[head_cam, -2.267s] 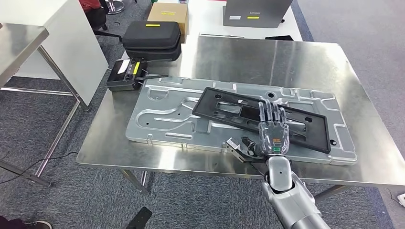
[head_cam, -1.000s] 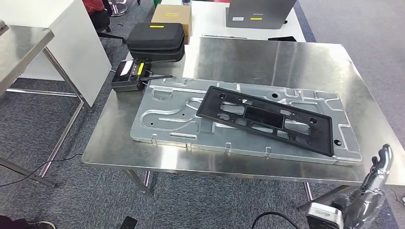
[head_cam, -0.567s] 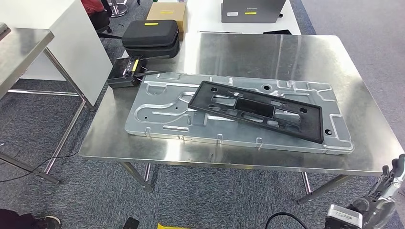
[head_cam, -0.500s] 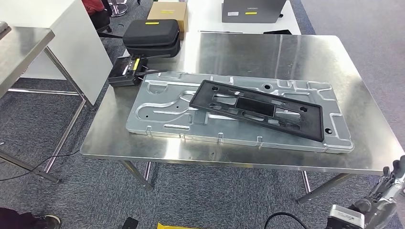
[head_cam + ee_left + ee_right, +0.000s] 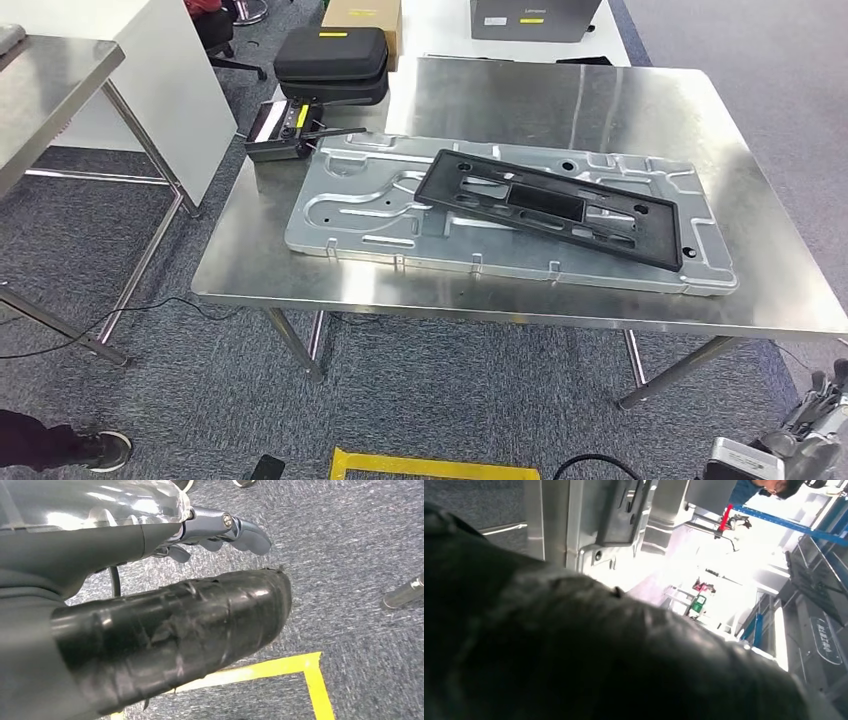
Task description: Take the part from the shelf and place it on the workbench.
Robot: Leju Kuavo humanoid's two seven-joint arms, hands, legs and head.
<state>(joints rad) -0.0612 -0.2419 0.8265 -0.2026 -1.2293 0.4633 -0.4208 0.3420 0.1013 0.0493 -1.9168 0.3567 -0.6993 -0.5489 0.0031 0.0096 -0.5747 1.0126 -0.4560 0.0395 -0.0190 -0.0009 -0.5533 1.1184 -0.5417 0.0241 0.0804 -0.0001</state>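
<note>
Atop metal plate (image 5: 350,215), black slotted part (image 5: 555,205)

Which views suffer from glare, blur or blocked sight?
Head view: sharp, soft reflections on the steel workbench. Right wrist view: dark blurred mass in front, background overexposed. Left wrist view: a black taped cover blocks much; the grey carpet stays clear.

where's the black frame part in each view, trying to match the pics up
head view: the black frame part lies at an angle across the silver panel on the workbench, mid-picture.
left wrist view: not in it; this one looks down at grey carpet.
right wrist view: cannot tell; a dark flat shape against silver metal is too unclear.
shared landmark: the yellow floor tape, also in the left wrist view.
</note>
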